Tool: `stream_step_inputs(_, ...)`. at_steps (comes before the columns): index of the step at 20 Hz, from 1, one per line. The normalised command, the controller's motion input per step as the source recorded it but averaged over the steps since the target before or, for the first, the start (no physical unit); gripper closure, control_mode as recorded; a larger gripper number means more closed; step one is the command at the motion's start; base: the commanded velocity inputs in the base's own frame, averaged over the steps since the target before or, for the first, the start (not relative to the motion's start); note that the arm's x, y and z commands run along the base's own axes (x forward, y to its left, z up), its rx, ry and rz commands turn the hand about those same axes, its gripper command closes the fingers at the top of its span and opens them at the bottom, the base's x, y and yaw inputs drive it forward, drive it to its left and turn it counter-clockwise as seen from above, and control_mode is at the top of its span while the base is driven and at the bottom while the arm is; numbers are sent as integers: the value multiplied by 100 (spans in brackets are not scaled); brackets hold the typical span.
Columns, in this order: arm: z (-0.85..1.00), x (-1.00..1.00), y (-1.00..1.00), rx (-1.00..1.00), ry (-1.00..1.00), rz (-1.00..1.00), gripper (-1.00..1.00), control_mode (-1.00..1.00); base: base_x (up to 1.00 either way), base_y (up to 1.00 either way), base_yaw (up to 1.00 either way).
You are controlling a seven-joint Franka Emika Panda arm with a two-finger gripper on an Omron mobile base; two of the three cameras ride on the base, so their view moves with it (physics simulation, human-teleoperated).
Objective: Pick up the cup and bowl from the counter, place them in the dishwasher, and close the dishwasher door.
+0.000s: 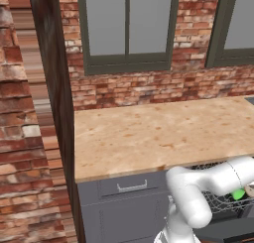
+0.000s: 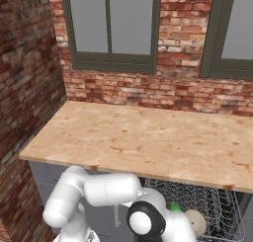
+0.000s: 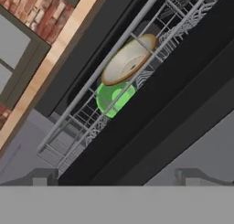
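The counter (image 1: pixel 163 133) is a wide tan slab with mottled grain, set against a red brick wall (image 2: pixel 148 90) with dark-framed windows (image 2: pixel 111 26). Below its front edge, at the left, sits a grey drawer (image 1: pixel 131 185) with a silver handle. To the right of the drawer the dishwasher (image 3: pixel 91 49) stands open, its wire rack (image 2: pixel 217 206) pulled out under the counter edge. The bowl (image 3: pixel 128 59), pale beige, lies tilted in the rack; the cup (image 3: pixel 113 97), bright green, lies in the rack just beside it and looks to touch it. The dishwasher door (image 3: pixel 183 104) is a dark flat panel lying open below the rack, seen in the hand view. My gripper (image 3: pixel 116 181) hangs over the door, well apart from cup and bowl; its fingers (image 3: pixel 41 177) are spread wide and hold nothing.
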Motion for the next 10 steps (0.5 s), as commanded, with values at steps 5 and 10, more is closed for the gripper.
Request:
stream_step_inputs(5,-24,63,0,-6,-10,0,-100,-100,0,0,0)
stream_step_inputs(10,-23,79,0,-8,-9,0,-100,-100,0,0,0)
